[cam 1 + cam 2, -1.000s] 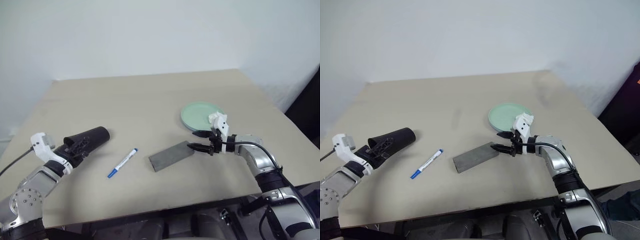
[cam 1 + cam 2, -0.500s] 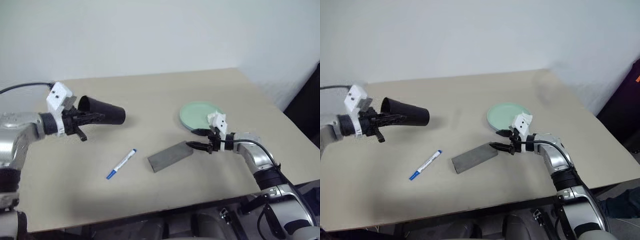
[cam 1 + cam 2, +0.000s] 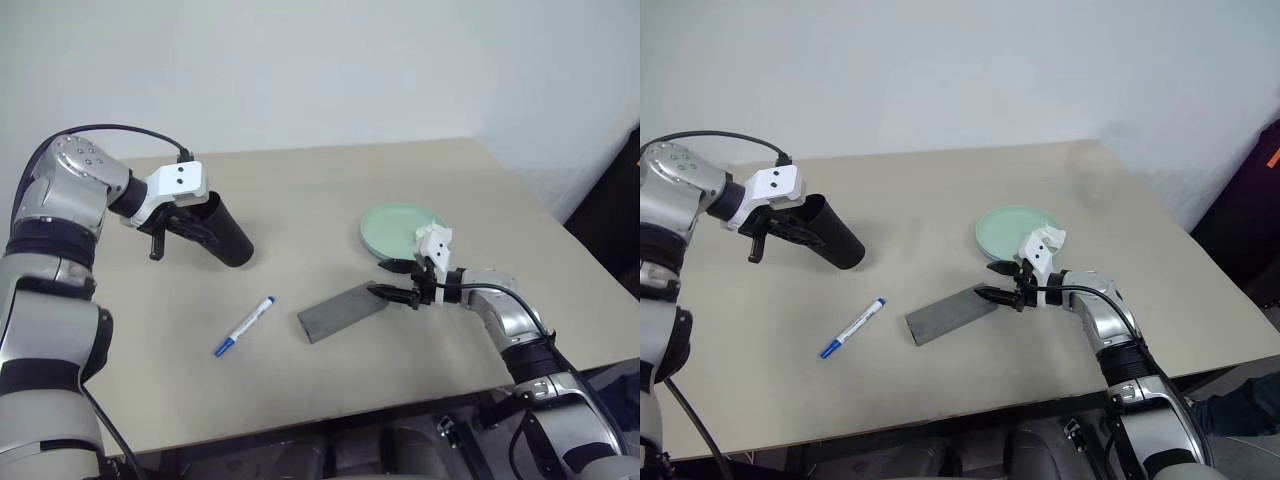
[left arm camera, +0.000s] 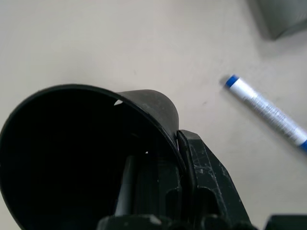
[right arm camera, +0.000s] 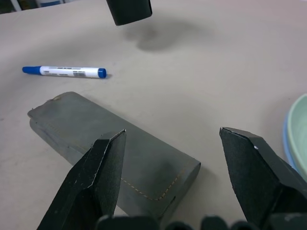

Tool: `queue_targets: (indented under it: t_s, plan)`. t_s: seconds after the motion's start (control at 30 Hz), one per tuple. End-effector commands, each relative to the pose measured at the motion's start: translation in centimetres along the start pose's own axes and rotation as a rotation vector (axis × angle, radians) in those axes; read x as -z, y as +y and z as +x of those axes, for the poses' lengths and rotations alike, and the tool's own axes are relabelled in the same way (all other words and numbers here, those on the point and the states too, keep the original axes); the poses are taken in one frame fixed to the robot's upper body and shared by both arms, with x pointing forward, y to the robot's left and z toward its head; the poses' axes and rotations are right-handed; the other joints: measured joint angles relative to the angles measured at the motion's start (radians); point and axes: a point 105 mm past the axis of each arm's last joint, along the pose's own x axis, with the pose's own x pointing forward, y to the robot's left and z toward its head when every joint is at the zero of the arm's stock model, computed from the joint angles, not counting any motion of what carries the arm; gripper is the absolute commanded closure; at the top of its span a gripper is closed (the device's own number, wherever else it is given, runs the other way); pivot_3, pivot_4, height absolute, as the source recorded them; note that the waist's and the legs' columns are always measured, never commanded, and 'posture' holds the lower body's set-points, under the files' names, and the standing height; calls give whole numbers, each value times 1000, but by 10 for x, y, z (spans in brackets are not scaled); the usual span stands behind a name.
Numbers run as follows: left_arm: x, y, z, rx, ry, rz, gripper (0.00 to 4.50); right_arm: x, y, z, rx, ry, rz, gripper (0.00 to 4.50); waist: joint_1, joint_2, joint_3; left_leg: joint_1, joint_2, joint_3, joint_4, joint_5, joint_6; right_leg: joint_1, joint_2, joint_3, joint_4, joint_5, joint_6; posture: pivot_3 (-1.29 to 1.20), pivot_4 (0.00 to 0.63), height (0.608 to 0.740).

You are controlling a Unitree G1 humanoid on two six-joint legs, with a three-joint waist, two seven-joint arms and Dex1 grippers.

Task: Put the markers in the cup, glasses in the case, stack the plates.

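My left gripper (image 3: 188,224) is shut on the rim of the black cup (image 3: 224,238), one finger inside and one outside. It holds the cup tilted above the table, base down and to the right. A white marker (image 3: 245,326) with a blue cap lies on the table below it. The grey case (image 3: 342,310) lies closed at the middle. My right gripper (image 3: 380,278) stands open at the case's right end, one finger on each side of it, apart from it. Behind that gripper the mint green plate (image 3: 398,226) lies on the light blue plate (image 5: 287,143). The glasses are out of view.
The beige table (image 3: 300,190) ends at a white wall behind and drops off close in front of the case and the marker. Bare tabletop lies between the cup and the plates.
My left arm has lifted the cup from the table's front left and swung it up and forward, rolling it so its base now points down. The right gripper has kept still.
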Motion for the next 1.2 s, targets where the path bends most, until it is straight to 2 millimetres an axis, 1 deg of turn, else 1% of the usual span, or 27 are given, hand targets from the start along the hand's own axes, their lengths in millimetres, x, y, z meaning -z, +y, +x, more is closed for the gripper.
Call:
queue_targets:
  t_s: [0.03, 0.23, 0.37, 0.53, 0.8, 1.03, 1.13, 1.2]
  plan:
    - [-2, 7, -2, -10, 89, 86, 4487, -15, -2, -3, 22, -48, -38, 1114, 0, 0, 0, 0, 0, 0, 0, -1, 1, 0, 0, 0, 0, 0, 0, 0, 0, 740]
    - [-5, 8, 11, 20, 131, 118, 4487, -16, -2, -5, 42, -56, -32, 1114, -1, -1, 0, -2, 0, 0, 1, -2, 3, -2, 0, 1, 1, 1, 2, 0, 0, 740]
    - [-1, 5, 17, 43, 162, 127, 4487, -15, -2, -6, 47, -55, -29, 1114, -1, -2, 0, -3, 0, 1, 3, -4, 6, -2, 0, 1, 1, 2, 2, 0, 0, 740]
    - [2, 3, 19, 57, 180, 130, 4487, -15, -2, -6, 46, -50, -30, 1114, -1, -2, 0, -5, 0, 0, 8, -6, 8, -2, 0, 1, 1, 2, 4, 0, 0, 740]
    - [-1, 1, 23, 83, 182, 138, 4487, -16, -2, -6, 44, -50, -33, 1114, 2, -2, 0, -7, 0, 1, 14, -8, 10, -2, -1, 1, 1, 5, 8, 0, 0, 740]
    - [-3, 2, 25, 81, 183, 143, 4487, -15, -2, -7, 49, -51, -31, 1114, 3, -2, 0, -7, 0, 1, 14, -8, 10, -2, -1, 1, 1, 5, 8, 0, 0, 740]
    - [-7, 4, 26, 71, 168, 141, 4487, -15, -2, -7, 50, -50, -30, 1114, 4, -2, 0, -7, 0, 1, 15, -8, 10, -2, -1, 1, 2, 5, 8, 0, 0, 740]
    - [-8, 3, 26, 76, 166, 141, 4063, -15, -2, -7, 51, -49, -29, 1114, 4, -2, 0, -7, 0, 1, 15, -8, 10, -2, -1, 1, 2, 5, 8, 0, 0, 740]
